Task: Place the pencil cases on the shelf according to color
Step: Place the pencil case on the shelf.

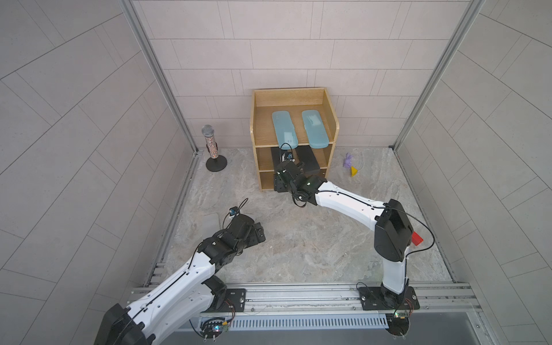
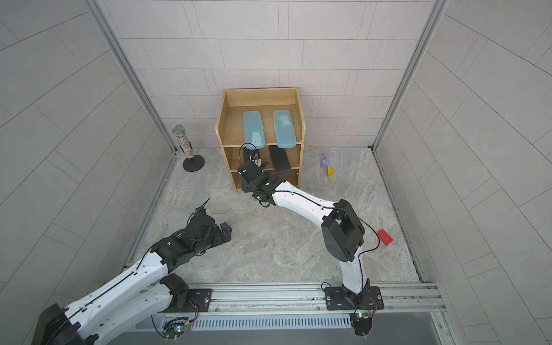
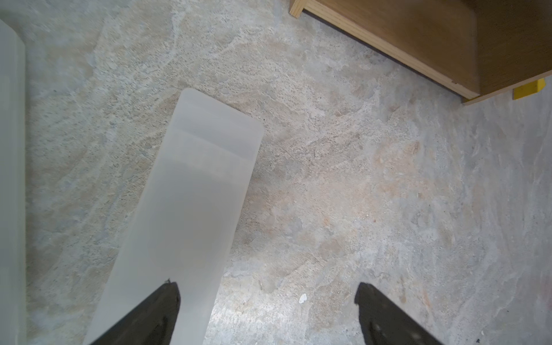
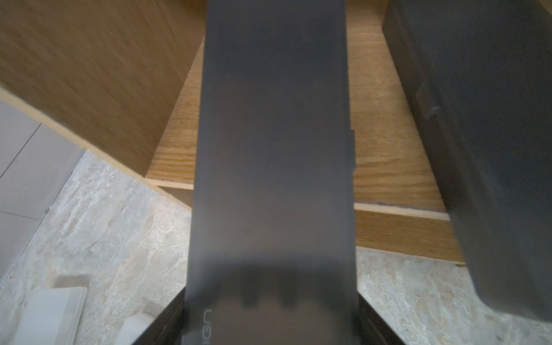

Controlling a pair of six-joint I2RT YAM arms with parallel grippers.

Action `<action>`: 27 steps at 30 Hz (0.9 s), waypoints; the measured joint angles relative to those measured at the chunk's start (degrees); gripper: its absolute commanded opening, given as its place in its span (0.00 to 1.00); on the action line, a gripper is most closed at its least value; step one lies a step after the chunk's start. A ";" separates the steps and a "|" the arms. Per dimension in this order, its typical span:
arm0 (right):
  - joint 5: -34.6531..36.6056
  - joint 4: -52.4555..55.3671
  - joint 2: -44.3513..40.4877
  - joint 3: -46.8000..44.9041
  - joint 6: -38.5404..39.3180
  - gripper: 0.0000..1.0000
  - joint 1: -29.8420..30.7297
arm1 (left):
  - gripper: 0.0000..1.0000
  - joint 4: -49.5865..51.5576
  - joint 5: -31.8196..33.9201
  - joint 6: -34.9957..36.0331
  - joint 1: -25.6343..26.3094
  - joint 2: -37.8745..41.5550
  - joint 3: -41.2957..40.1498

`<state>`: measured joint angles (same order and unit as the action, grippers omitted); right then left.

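Observation:
The wooden shelf (image 1: 254,125) stands at the back wall. Two light-blue pencil cases (image 1: 283,128) (image 1: 315,128) lie side by side on its top tier. My right gripper (image 4: 270,322) is shut on a black pencil case (image 4: 273,149), whose far end lies inside the middle tier, left side. A second black case (image 4: 493,119) rests on the same tier to its right. My left gripper (image 3: 267,286) hangs open low over the table, one finger over a frosted whitish case (image 3: 191,209) lying flat. Another frosted case (image 3: 10,179) lies beside it.
A microphone on a round stand (image 1: 212,146) is left of the shelf. A purple object (image 1: 347,160) and a yellow wedge (image 1: 354,171) lie to its right. A red block (image 1: 417,238) sits to the right of the right arm's elbow. Tiled walls close in three sides.

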<state>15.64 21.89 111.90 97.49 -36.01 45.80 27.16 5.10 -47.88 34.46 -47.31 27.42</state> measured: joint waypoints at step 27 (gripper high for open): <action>-1.46 7.13 2.51 7.50 2.32 0.93 -1.55 | 1.00 -0.70 -1.03 1.29 0.00 2.01 0.46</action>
<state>14.17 29.02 114.41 104.99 -33.69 44.25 26.46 4.08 -46.59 34.46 -45.30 27.88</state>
